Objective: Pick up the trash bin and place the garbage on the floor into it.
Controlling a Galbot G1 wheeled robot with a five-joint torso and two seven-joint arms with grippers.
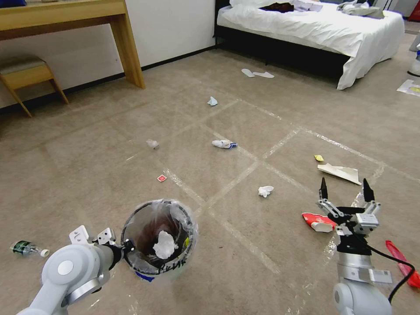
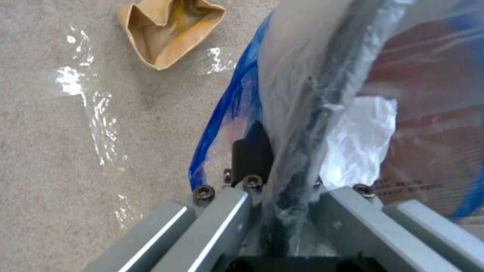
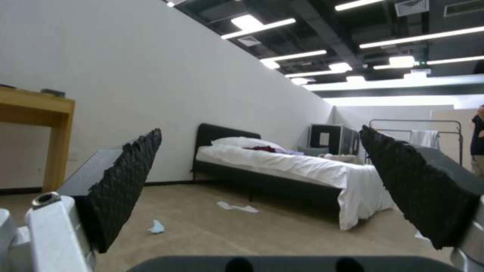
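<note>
While the left end effector (image 1: 124, 247) grips the bin (image 1: 158, 238) by its rim, a tissue (image 1: 165, 245) lies inside. Right end effector (image 1: 344, 191) hangs spread wide above the floor (image 1: 245, 245), near a red wrapper (image 1: 318, 222)

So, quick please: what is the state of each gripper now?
Left gripper: shut on the trash bin, at its rim.
Right gripper: open, holding nothing, above the floor.

Head looks down; left wrist close; right sees bed (image 1: 315, 26).
</note>
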